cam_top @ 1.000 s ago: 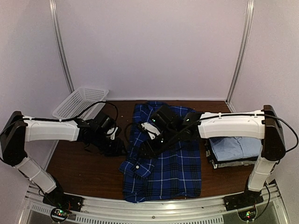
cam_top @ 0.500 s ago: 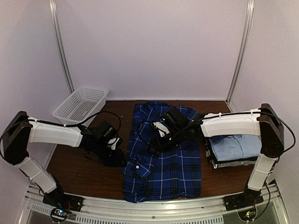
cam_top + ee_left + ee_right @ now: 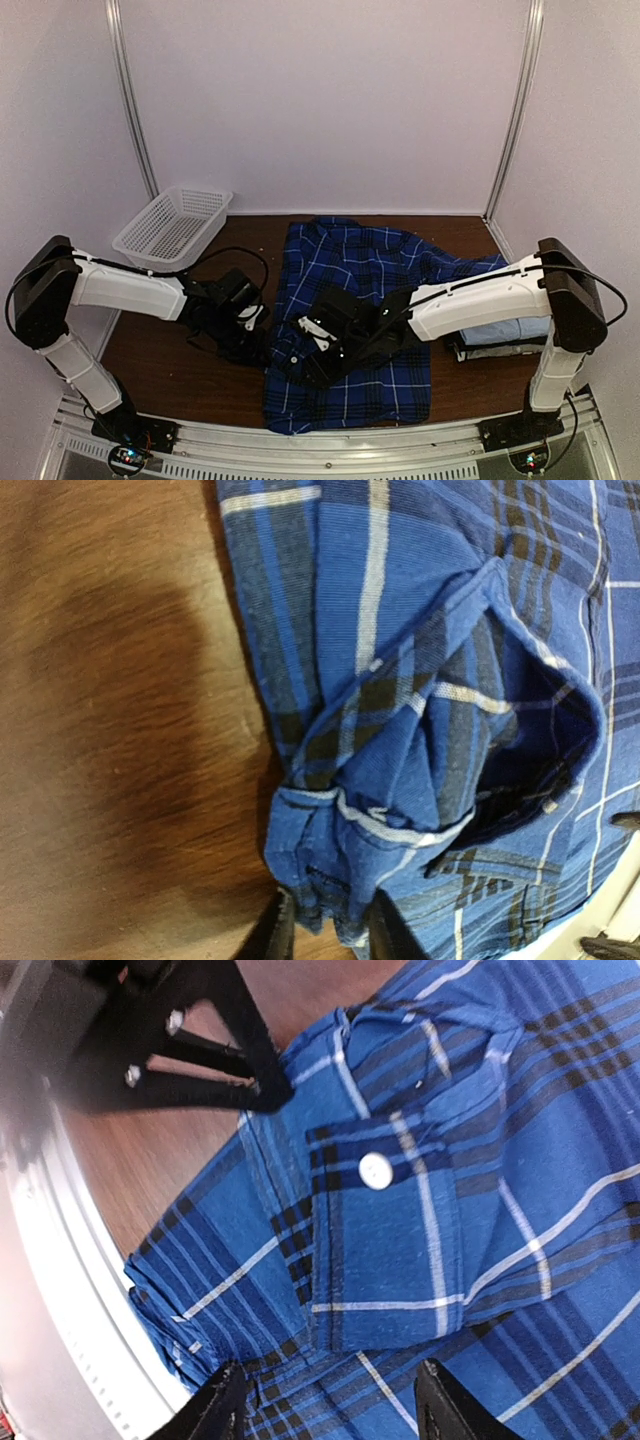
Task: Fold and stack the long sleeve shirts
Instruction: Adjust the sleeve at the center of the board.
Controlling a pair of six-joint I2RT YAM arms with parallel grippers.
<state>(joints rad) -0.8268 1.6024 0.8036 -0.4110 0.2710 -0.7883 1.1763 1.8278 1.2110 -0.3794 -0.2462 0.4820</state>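
The dark blue-and-black plaid shirt [image 3: 355, 290] lies spread on the brown table, one sleeve reaching right toward the stack. My left gripper [image 3: 262, 338] is at the shirt's left edge, shut on a bunched fold of plaid cloth [image 3: 330, 880] held between its fingertips [image 3: 275, 935]. My right gripper [image 3: 310, 368] hovers open just above the folded cuff with a white button [image 3: 375, 1170], and nothing is between its fingers [image 3: 222, 1405]. The left gripper shows black in the right wrist view [image 3: 200, 1040]. A stack of folded shirts with the light blue one [image 3: 505, 330] on top sits at right, partly hidden by my right arm.
A white lattice basket [image 3: 172, 225] stands at the back left. Bare brown table [image 3: 180, 360] lies left of the shirt. A metal rail [image 3: 330, 440] runs along the near edge. Walls close the back and sides.
My right gripper has swung from the shirt's middle down to the cuff near the front. My left gripper has shifted slightly toward the front, still at the shirt's edge.
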